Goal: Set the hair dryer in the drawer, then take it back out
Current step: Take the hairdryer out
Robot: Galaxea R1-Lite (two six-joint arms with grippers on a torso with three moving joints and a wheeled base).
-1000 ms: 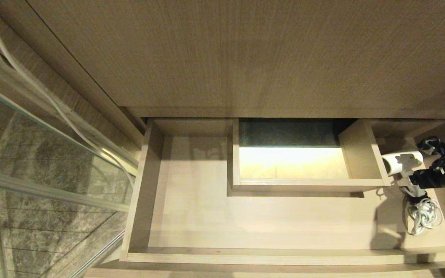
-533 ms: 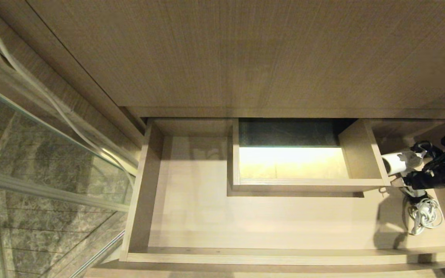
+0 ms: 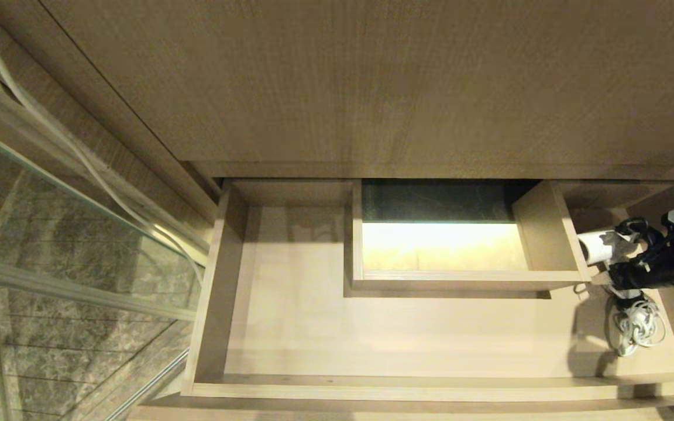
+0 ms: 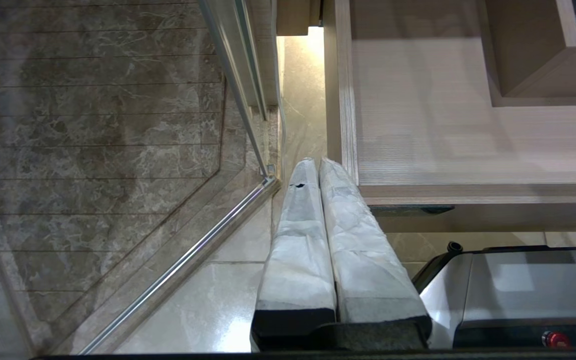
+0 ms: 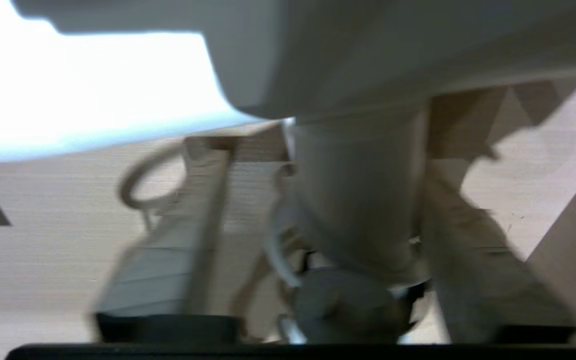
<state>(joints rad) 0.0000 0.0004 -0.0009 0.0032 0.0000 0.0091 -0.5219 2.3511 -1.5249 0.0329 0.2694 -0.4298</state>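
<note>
Your right gripper (image 3: 626, 266) is the one that matters here: it reaches in from the right edge of the head view and sits at the hair dryer (image 3: 597, 245), deep in the right end of the open drawer (image 3: 430, 387), just beside the boxed cut-out (image 3: 539, 234). The dryer lies with its short barrel pointing left toward that cut-out, while the slim handle runs back toward you, ending in the bundled cord (image 3: 638, 327) on the drawer floor. So the long line of the handle runs roughly front to back, and your fingers need to straddle it from either side. In the right wrist view the handle (image 5: 363, 200) stands between the two fingers (image 5: 168, 250), which look partly closed around it with a gap left on each side; you cannot tell from these pictures whether they are gripping yet. Your left gripper (image 4: 325, 210) is far off, parked outside the drawer's left front corner above the floor with its fingers pressed together, so leave this lift to the right arm. Watch the cord: it may drag or snag on the drawer wall when you raise the dryer.
</note>
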